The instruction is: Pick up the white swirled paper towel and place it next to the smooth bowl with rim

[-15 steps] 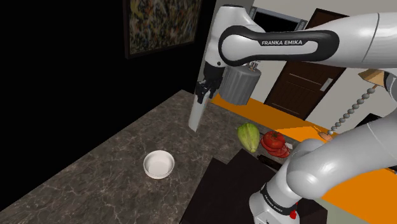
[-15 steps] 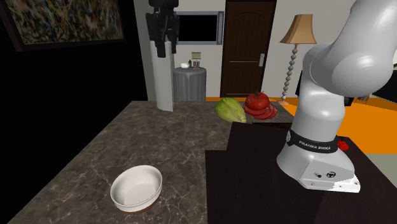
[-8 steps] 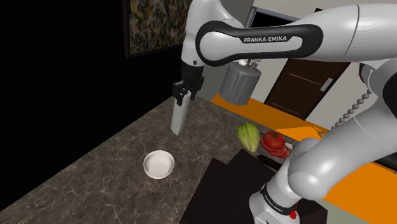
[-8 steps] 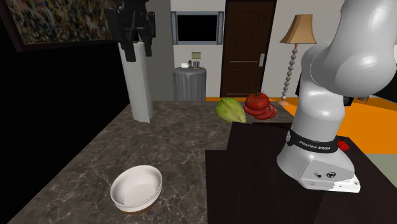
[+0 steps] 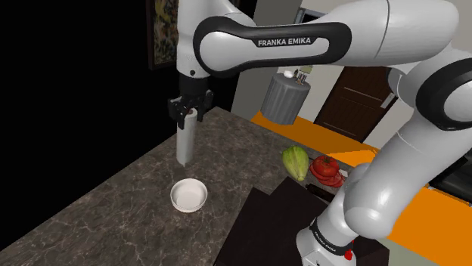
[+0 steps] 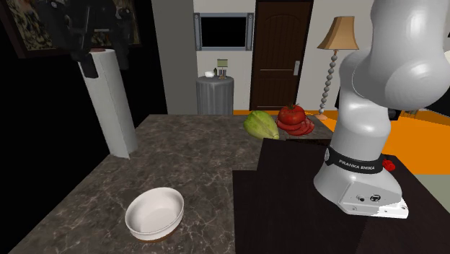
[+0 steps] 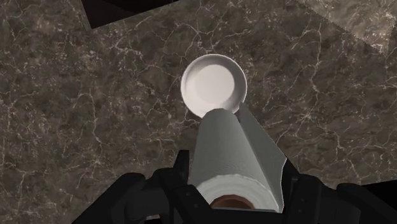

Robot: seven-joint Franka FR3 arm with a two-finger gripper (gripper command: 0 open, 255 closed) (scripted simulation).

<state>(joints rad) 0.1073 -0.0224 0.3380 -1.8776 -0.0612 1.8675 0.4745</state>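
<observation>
Dark marbled tabletop (image 5: 98,215) spans my work area. I hold the paper towel (image 6: 109,108), a tall plain white roll, upright in the air above it. The fingers (image 7: 183,181) pinch its top end, near the white bowl (image 5: 188,195). Risk: lowered too close, its base may catch the rim and topple.

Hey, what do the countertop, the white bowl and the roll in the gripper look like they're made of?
Countertop: dark stone, likely marble or granite, given its pale veins. Bowl: smooth plain white, perhaps glazed ceramic, though plastic is possible. Roll: matte white sheet wound round a brown core, likely paper on cardboard.
</observation>
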